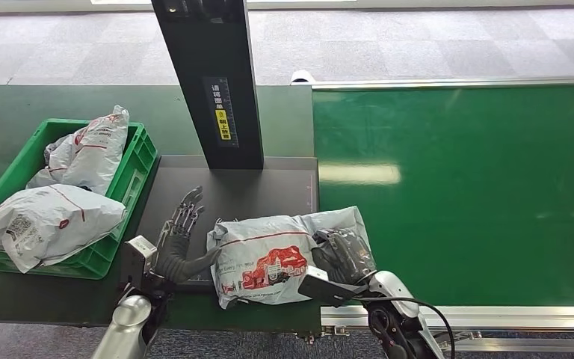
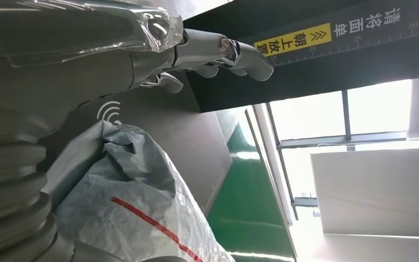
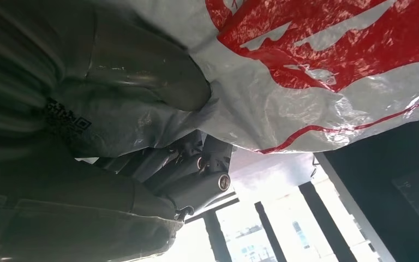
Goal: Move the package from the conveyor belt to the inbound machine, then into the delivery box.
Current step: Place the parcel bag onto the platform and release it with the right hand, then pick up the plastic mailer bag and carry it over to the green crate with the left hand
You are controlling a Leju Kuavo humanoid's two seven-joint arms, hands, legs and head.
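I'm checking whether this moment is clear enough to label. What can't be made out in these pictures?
- Package label text: too small in the head view.
- Platform under the package: covered by the bag.
- Green crate: its inside is hidden by the bags in it.
- Left hand: its palm is turned away.

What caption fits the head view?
Right hand grips a package on the scanner plate; left hand open.
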